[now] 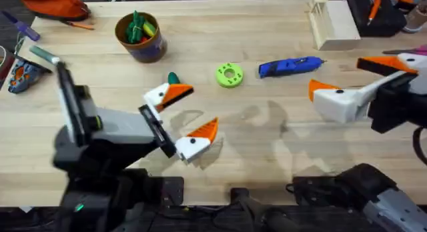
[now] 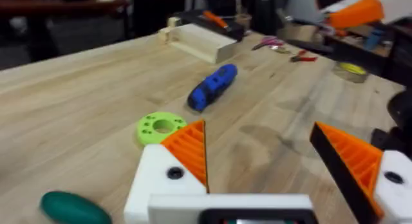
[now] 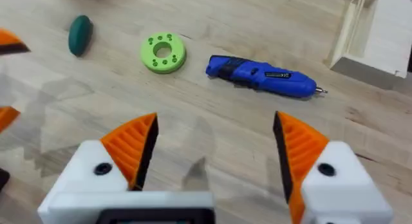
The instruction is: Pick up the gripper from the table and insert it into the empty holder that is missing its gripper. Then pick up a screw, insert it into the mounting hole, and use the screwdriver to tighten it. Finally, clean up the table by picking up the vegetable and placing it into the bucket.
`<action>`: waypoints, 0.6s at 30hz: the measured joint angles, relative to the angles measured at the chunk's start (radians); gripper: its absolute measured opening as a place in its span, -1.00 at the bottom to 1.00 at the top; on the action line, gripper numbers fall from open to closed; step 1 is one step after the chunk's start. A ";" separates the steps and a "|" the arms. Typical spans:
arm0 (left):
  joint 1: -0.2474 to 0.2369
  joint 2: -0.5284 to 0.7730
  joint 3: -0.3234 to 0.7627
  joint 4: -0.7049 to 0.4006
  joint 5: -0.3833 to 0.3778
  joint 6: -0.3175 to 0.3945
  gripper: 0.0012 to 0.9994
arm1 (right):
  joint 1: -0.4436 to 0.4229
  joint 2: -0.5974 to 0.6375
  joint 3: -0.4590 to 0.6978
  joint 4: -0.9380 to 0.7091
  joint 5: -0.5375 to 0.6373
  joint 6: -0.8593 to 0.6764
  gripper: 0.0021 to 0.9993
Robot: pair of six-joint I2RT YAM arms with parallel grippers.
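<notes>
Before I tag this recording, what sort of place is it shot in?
Most likely a robotics lab or workshop bench. A pale wooden table carries a blue screwdriver and a lime-green disc, tools and clutter lie along its far edge, and both arms' hands, left and right, hang open over it.

Screwdriver [image 1: 290, 67] is bright blue, the disc [image 1: 229, 75] lime green, and the vegetable [image 3: 80, 35] a dark teal-ish green. Gripper fingers [image 3: 135, 150] are white with ribbed orange pads, and the table [image 1: 267, 139] is pale wood grain.

Pale wooden table [image 1: 267, 145] (visible grain), glossy blue plastic screwdriver [image 3: 261, 74]
</notes>
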State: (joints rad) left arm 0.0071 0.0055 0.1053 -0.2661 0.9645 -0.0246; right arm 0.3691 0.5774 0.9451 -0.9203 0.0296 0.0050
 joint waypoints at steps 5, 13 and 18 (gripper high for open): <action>0.000 0.029 0.254 -0.282 -0.158 0.056 0.97 | 0.000 0.000 0.000 0.000 0.000 0.000 0.96; 0.000 0.295 0.678 -0.658 -0.381 0.152 0.97 | 0.000 0.000 0.000 0.000 0.000 0.000 0.96; 0.000 0.517 0.866 -0.837 -0.483 0.168 0.97 | 0.000 0.000 0.000 0.000 0.000 0.000 0.96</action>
State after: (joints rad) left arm 0.0071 0.5229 0.9708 -1.1030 0.4811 0.1429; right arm 0.3691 0.5774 0.9451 -0.9203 0.0293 0.0048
